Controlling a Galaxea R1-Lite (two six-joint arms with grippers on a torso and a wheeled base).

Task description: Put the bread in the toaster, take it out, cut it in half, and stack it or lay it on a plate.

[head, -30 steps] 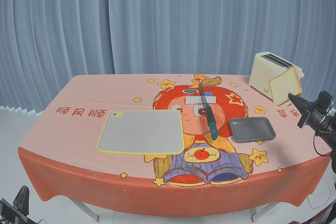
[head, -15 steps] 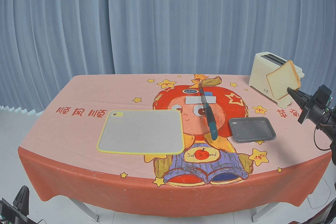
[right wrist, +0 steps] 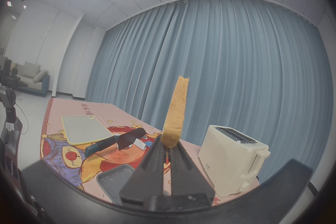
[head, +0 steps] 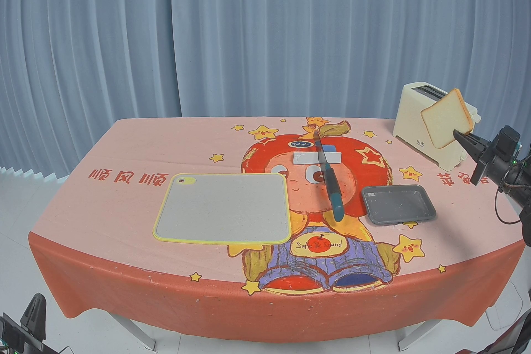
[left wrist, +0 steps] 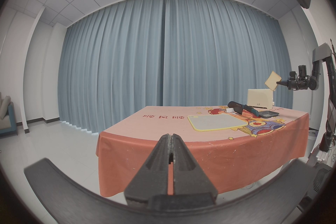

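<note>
- Your right end effector is clamped on a corner of the bread slice, holding it on edge in the air beside the toaster, at the desk's 2 o'clock.
- Your left end effector sits with its tips together, off the desk.
- The knife lies mid-desk, with the cutting board at its 9 o'clock and the grey tray at its 3 o'clock.
</note>
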